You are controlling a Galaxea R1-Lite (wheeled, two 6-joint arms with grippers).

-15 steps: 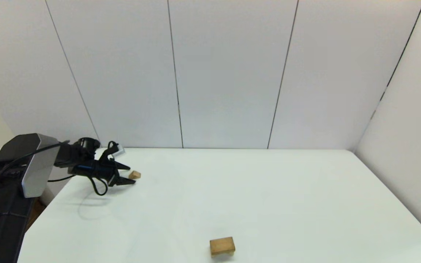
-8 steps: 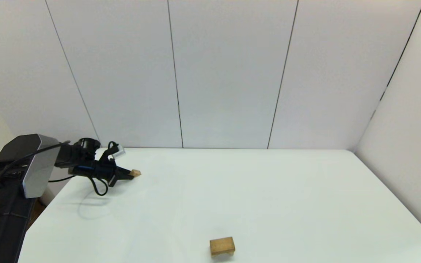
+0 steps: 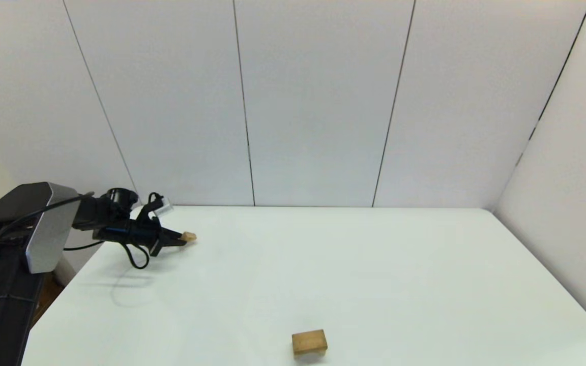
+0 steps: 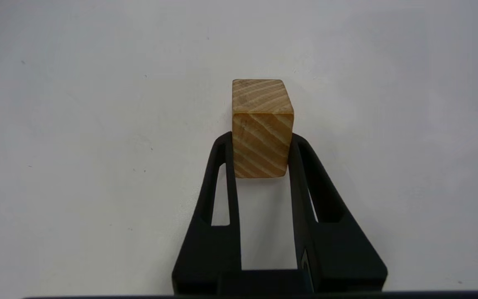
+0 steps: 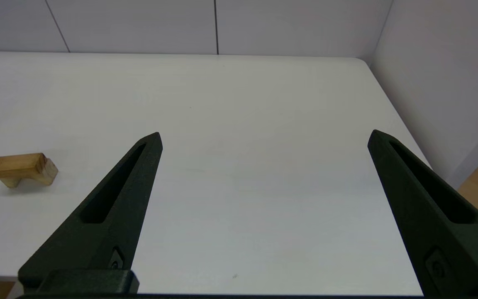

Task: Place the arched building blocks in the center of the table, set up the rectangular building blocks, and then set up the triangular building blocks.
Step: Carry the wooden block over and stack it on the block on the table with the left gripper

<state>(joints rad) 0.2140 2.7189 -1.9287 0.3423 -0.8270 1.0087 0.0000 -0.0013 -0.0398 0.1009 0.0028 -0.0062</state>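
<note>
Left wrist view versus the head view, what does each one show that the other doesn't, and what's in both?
Left wrist only: the fingers pressing the triangular block, and its grain. Head only: the stacked blocks near the front edge of the table, and the wall. Both: the left gripper shut on that block. The right gripper appears in neither.

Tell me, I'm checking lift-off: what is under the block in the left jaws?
Only white table shows around the wooden block in the left gripper. The spot beneath is covered by the block, so contact is unclear.
</note>
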